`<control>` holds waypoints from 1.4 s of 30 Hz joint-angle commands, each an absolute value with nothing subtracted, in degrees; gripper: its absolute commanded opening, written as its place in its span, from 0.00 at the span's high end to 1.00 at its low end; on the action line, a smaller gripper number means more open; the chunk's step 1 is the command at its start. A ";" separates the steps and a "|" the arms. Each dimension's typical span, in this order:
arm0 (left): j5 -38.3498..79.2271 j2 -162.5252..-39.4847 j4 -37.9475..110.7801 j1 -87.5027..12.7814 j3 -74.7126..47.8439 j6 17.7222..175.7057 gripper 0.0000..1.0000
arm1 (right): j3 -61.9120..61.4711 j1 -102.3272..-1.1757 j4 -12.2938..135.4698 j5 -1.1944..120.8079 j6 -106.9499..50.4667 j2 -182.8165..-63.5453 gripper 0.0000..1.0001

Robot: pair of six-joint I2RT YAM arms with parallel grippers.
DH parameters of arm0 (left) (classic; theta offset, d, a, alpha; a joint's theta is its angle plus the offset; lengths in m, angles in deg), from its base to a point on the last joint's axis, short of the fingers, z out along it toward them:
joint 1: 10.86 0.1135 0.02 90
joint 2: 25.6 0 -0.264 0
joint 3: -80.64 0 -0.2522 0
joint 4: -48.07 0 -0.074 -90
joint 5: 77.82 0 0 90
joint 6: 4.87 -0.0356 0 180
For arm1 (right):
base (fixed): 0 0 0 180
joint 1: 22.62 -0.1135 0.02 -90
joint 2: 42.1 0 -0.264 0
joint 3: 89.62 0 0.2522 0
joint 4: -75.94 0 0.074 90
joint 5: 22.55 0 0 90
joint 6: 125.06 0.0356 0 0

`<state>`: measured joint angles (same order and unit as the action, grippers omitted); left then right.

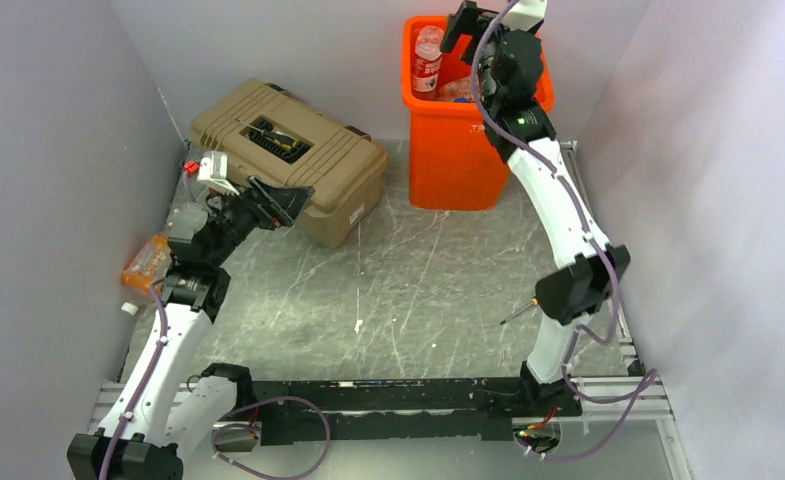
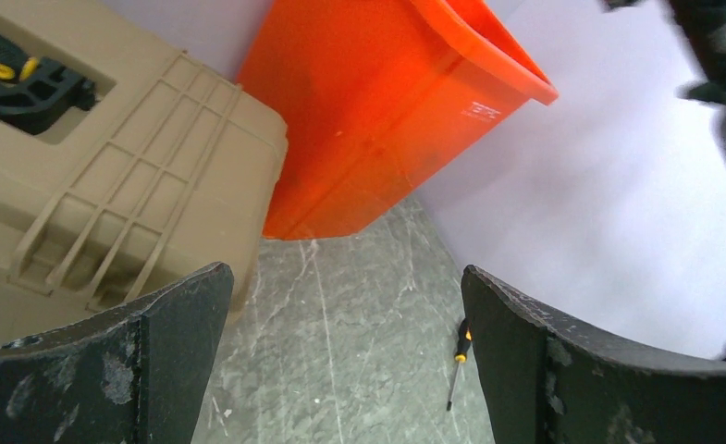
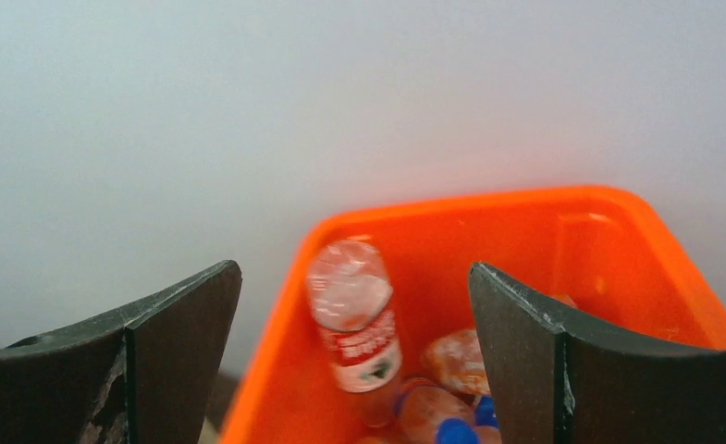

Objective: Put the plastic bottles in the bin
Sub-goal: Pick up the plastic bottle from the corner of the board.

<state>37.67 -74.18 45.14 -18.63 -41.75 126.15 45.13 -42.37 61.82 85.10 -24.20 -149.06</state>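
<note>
The orange bin [image 1: 455, 150] stands at the back of the table, right of centre. Inside it a clear plastic bottle [image 1: 427, 58] with a red label leans against the left wall, base up. In the right wrist view that bottle [image 3: 354, 319] looks blurred, and other bottles [image 3: 456, 365] with blue caps lie below it. My right gripper [image 1: 465, 32] hangs open above the bin, with nothing between its fingers [image 3: 354, 266]. Another bottle [image 1: 148, 262], orange-tinted, lies by the left wall beside my left arm. My left gripper [image 1: 286, 205] is open and empty [image 2: 345, 268], high over the table.
A tan ribbed toolbox [image 1: 288, 155] with a black handle sits at the back left, close to the left gripper. A small screwdriver [image 1: 520, 312] lies on the grey marbled table near the right arm. White walls close in on both sides and behind.
</note>
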 commanded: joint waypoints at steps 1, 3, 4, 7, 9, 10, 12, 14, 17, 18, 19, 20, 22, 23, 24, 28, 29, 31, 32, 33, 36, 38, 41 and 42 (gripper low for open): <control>32.32 -73.09 41.17 -18.11 -38.74 123.84 0.00 | 41.06 -49.81 67.35 83.34 -28.38 -138.18 0.02; 28.69 -72.98 37.73 -18.07 -37.87 123.05 0.01 | 36.31 -54.22 69.33 83.38 -31.37 -133.38 0.03; 26.69 -73.04 35.99 -18.04 -37.43 122.66 0.00 | 33.21 -56.38 70.72 83.47 -32.34 -130.96 0.03; 19.96 -73.62 29.96 -18.04 -35.77 121.56 0.00 | 22.98 -61.52 72.56 81.07 -32.24 -124.10 0.03; 14.08 -74.69 24.28 -18.03 -33.79 121.96 0.01 | 15.54 -64.08 73.48 79.30 -31.04 -119.85 0.03; 12.57 -75.36 21.54 -17.99 -32.11 122.03 0.00 | 10.72 -65.35 73.67 78.21 -30.41 -117.84 0.04; 6.58 -76.73 16.53 -18.02 -29.88 122.26 0.01 | 4.19 -66.89 73.25 77.02 -28.76 -114.19 0.04; 2.57 -77.96 13.39 -18.07 -28.36 122.36 0.01 | -1.67 -67.49 72.35 74.97 -26.90 -110.86 0.04; -0.98 -79.29 10.36 -18.26 -26.33 121.44 0.01 | -10.14 -67.67 70.26 71.14 -23.83 -106.34 0.04; -1.74 -79.65 9.72 -18.44 -25.80 120.82 0.00 | -12.69 -67.75 69.14 70.11 -22.90 -104.72 0.04; -2.61 -79.87 9.01 -18.58 -25.35 120.40 0.00 | -15.00 -67.86 68.17 69.08 -22.12 -103.73 0.04; -3.56 -79.99 8.57 -18.67 -25.16 120.24 0.01 | -17.40 -67.99 67.30 68.22 -21.67 -102.88 0.05; -5.40 -80.13 8.22 -18.71 -25.25 120.05 0.01 | -21.87 -68.11 66.02 67.75 -20.10 -101.05 0.05; -6.61 -80.28 8.22 -18.69 -25.41 120.00 0.01 | -23.93 -68.19 65.74 67.88 -19.22 -100.29 0.05; -7.89 -80.52 8.09 -18.68 -25.67 120.12 0.01 | -25.96 -68.16 65.78 68.15 -18.07 -99.56 0.05; -13.21 -83.36 5.49 -18.67 -25.76 123.58 0.01 | -33.37 -68.27 68.58 67.92 -14.89 -97.14 0.06; -14.43 -84.30 4.04 -18.68 -25.30 124.96 0.01 | -34.44 -68.30 69.06 67.91 -14.28 -97.01 0.06; -15.99 -85.64 1.59 -18.60 -24.68 128.05 0.00 | -36.12 -68.26 69.57 68.49 -13.27 -97.13 0.06; -16.34 -85.72 1.52 -18.60 -25.20 128.86 0.00 | -36.51 -68.35 69.34 69.17 -12.85 -97.42 0.06; -16.38 -85.35 2.10 -18.53 -26.16 129.71 0.00 | -36.88 -68.30 69.20 69.52 -12.42 -97.65 0.06; -16.22 -81.95 5.34 -17.01 -31.33 134.69 0.01 | -38.58 -68.33 69.76 69.23 -12.21 -97.60 0.06; -15.31 -77.29 10.96 -14.99 -36.59 138.14 0.01 | -40.01 -68.38 70.88 68.83 -12.20 -96.85 0.07; -19.57 -70.91 17.28 -12.88 -44.44 146.17 0.01 | -41.54 -68.36 71.65 68.60 -12.68 -95.79 0.07; -22.20 -69.75 18.75 -12.83 -46.55 148.44 0.01 | -41.86 -68.33 71.67 68.43 -12.87 -95.56 0.07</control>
<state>-14.63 -75.82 9.89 -14.28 -40.48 136.53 -40.59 -68.05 67.09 68.88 -13.36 -97.93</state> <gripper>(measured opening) 0.994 0.936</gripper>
